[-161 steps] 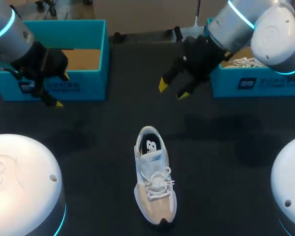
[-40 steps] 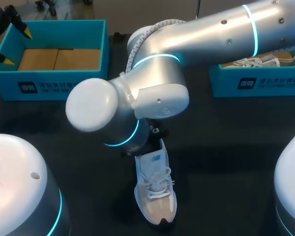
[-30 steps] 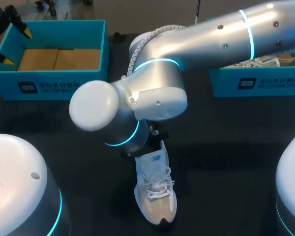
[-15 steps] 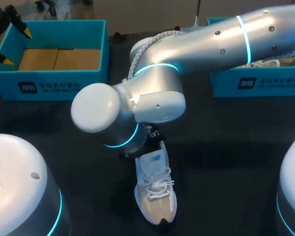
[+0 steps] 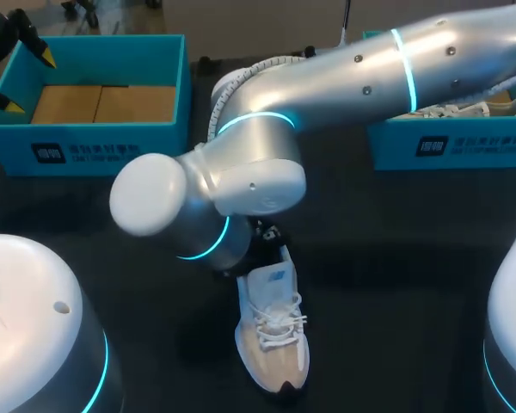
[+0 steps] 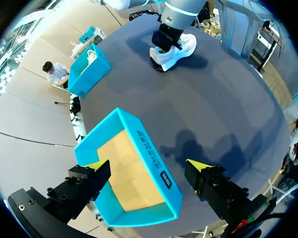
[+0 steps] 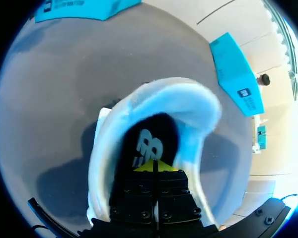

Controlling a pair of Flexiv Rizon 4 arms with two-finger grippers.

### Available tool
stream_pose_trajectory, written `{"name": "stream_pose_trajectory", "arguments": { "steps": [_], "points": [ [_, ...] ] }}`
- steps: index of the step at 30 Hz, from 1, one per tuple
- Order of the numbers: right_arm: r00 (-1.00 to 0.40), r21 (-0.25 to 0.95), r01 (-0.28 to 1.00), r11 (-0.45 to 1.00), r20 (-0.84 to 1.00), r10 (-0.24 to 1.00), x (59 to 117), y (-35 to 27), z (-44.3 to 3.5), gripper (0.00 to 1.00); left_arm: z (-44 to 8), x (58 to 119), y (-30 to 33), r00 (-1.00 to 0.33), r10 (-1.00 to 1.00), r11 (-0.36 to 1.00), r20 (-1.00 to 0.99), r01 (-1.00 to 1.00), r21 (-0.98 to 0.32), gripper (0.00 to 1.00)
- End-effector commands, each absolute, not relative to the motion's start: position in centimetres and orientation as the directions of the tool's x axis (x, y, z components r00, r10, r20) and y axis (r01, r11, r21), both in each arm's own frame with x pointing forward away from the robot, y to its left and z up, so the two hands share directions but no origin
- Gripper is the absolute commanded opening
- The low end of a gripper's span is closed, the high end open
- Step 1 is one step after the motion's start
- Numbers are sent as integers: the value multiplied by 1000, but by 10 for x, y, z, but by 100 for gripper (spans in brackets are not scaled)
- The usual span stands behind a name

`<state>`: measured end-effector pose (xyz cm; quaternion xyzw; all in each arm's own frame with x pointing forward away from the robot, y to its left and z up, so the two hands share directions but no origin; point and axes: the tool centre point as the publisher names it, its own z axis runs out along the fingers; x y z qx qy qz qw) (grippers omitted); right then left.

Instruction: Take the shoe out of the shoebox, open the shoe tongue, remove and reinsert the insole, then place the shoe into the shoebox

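Table (image 5: 396,258) (shoe (image 5: 273,344); left shoebox (image 5: 112,151); right shoebox (image 5: 447,146))

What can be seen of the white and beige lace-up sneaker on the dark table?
The white and beige lace-up sneaker stands upright on its sole on the dark table, toe toward the robot. Its white laces are tied, and the toe panel looks like beige fabric. The right arm hides its heel from above. Inside the collar lies a dark insole, with the right gripper inside, tips together.
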<state>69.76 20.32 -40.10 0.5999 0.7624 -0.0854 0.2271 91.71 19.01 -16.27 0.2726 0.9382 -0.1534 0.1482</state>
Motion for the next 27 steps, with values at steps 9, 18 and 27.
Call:
{"name": "stream_pose_trajectory", "arguments": {
  "steps": [9,18,27],
  "points": [
    [146,307,951,-35,-347,926,687,225,-396,0,-163,916,190,-807,467,805,-361,557,-204,100],
    [165,327,944,-51,-332,929,695,216,-387,0,-163,916,190,-807,467,805,-361,557,-204,100],
    [145,231,968,-95,-212,966,703,212,-415,0,-163,916,190,-807,467,805,-361,557,-204,100]
  ]
}}
